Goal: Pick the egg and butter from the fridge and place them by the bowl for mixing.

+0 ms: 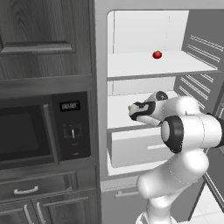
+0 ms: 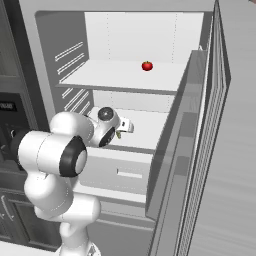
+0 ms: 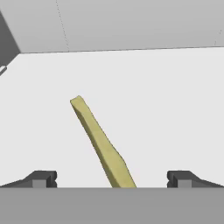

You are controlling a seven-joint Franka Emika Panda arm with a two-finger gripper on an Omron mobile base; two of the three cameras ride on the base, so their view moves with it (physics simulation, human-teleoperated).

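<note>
The butter [image 3: 99,140] lies on the fridge's [image 1: 101,87] white middle shelf [image 3: 175,109] — a thin yellow stick running diagonally between the gripper's [image 3: 112,178] spread fingertips [image 3: 43,178], untouched by either. The gripper [image 1: 131,110] reaches in above the white drawer [image 1: 131,151]. A red tomato [image 1: 157,54] sits on the shelf above.

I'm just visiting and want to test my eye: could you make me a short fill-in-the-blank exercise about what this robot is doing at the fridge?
1. The gripper has its jaws ____, one finger on each side of the butter.
2. The red tomato sits on the ____ shelf of the fridge.
3. The fridge door stands ____.
4. Left of the fridge, a black ____ is built into the cabinets.

Missing words: open; top; open; microwave
</note>
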